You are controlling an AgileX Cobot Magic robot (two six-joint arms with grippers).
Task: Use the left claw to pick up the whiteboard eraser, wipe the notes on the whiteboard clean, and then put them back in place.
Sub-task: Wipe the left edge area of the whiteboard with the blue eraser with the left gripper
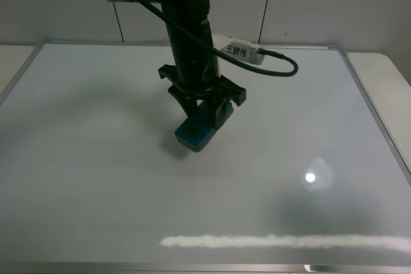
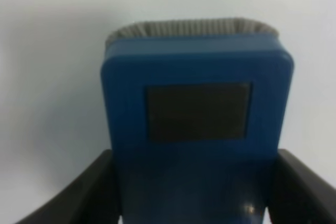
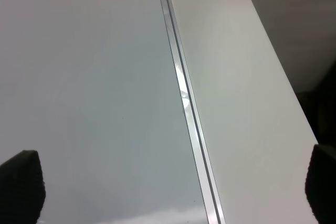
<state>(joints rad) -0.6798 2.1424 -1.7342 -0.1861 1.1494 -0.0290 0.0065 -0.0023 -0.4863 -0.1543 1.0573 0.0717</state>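
Left hand (image 1: 202,110) clamped on whiteboard eraser (image 1: 194,134), at middle of whiteboard (image 1: 96,158). No notes visible; wiping likely done. Return to place outstanding.

Left claw (image 1: 205,108) vertical, pointing down, jaws clamped; right gripper (image 3: 168,187) jaws spread wide.

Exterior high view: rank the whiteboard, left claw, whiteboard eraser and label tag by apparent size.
1. whiteboard
2. left claw
3-4. whiteboard eraser and label tag: they look alike. The claw hides part of the eraser and the tag is nearer the camera, so I won't rank them.
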